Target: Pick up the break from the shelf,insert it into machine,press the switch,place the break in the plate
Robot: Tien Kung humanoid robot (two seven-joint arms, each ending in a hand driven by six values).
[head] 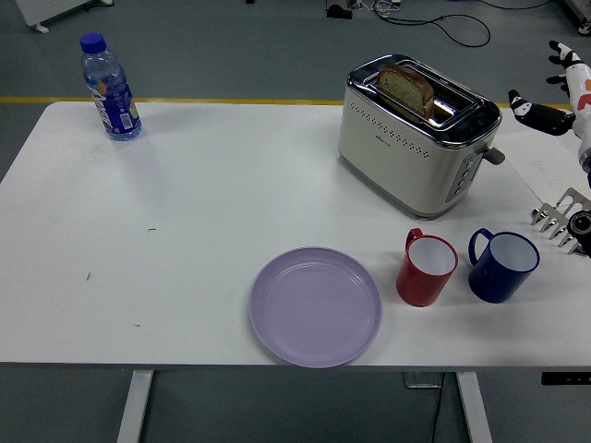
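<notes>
One bread slice (407, 89), glossy boxy toaster (416, 134)

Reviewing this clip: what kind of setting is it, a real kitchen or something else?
Probably a lab or workshop staged as a breakfast scene, not a kitchen: a plain white table stands on grey floor with a yellow floor line and loose black cables, holding a cream two-slot toaster.

The right hand (563, 88) is black and white with dark fingers (533, 109) and a red mark
</notes>
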